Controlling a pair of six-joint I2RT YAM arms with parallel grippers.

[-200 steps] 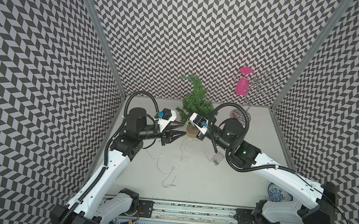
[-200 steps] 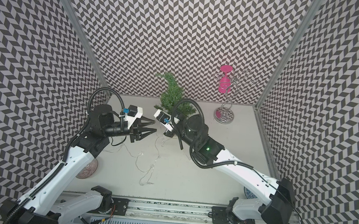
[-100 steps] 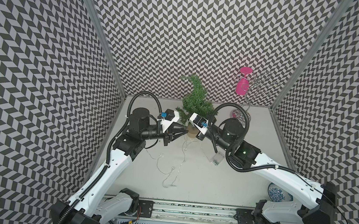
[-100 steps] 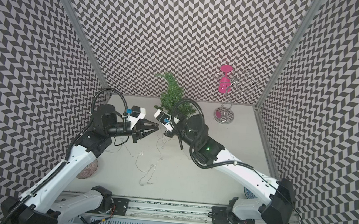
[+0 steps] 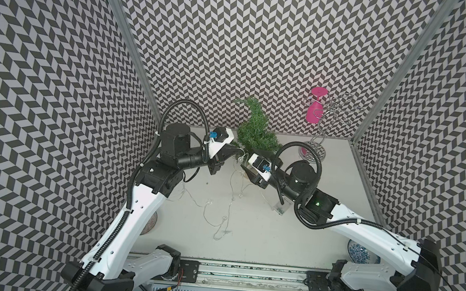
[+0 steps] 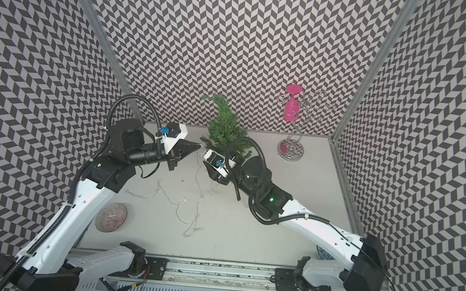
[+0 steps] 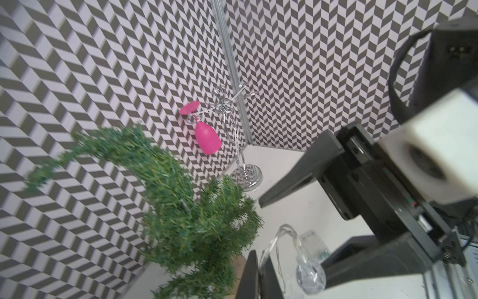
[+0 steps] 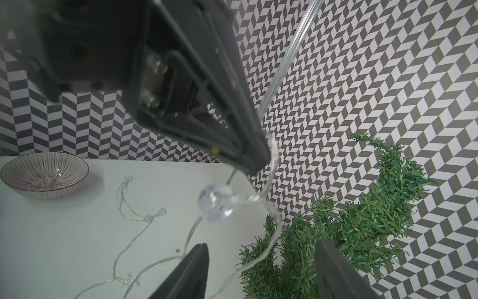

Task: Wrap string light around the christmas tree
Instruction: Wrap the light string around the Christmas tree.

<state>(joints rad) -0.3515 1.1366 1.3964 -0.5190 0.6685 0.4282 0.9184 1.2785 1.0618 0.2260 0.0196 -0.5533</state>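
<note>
The green christmas tree (image 5: 254, 128) (image 6: 224, 126) stands at the back of the table, its tip curling over. The string light (image 5: 222, 208) (image 6: 190, 203) trails loosely over the table to its clear battery box (image 5: 280, 212). At the tree's lower left, my left gripper (image 5: 241, 150) (image 7: 259, 271) is shut on the wire, which loops up to a clear bulb (image 7: 309, 274). Facing it, my right gripper (image 5: 246, 166) (image 8: 261, 274) stands open; the wire (image 8: 270, 186) hangs between its fingers (image 8: 191, 271) without being held, in front of the tree (image 8: 362, 220).
A chrome rack (image 5: 321, 125) (image 6: 295, 128) holding a pink glass (image 5: 314, 113) stands at the back right. A striped bowl (image 6: 111, 217) (image 8: 44, 173) sits at the front left, and a blue patterned dish (image 5: 360, 251) under the right arm. Patterned walls close three sides.
My left gripper closed on the wire and moved up. My right gripper, shut before, has opened and let the wire go.
</note>
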